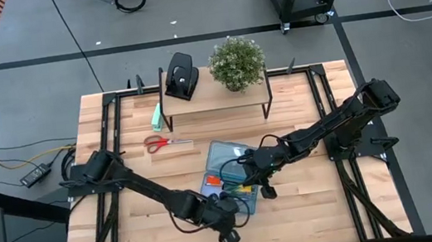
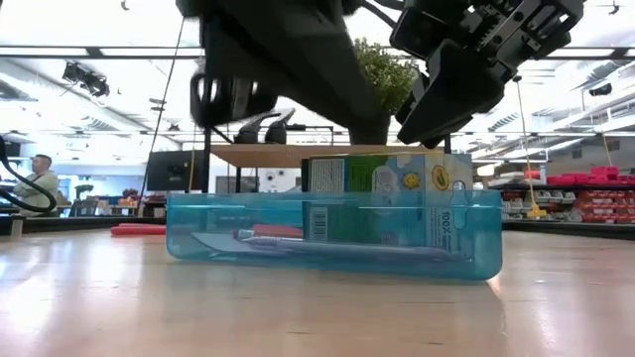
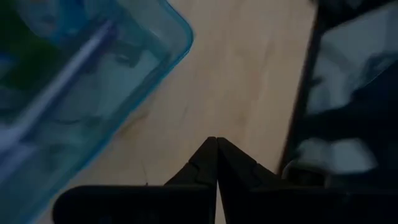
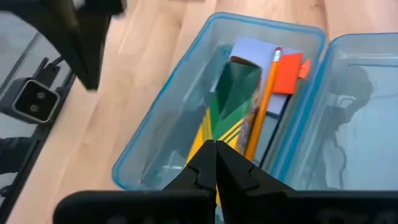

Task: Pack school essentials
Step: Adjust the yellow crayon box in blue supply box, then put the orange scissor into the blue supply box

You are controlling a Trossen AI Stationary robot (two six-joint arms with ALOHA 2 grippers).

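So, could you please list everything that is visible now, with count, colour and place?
Box: one, clear blue, table centre, lid open.
Crayon box: one, yellow-green, inside the box.
Pencil: one, orange, inside the box.
Small piece: one, orange, inside the box.
Pen: one, grey, lying on the box floor.
Scissors: one, red-handled, on the table left of the box.
Block: one, mint-green, beside the shelf.
Hole punch: one, black, on the shelf.
Plant: one, green, on the shelf.
Left gripper: shut, near the box's front corner.
Right gripper: shut, over the box.

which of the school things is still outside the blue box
The red-handled scissors, lying on the bare table left of the blue box; the crayon box and orange pencil are inside.
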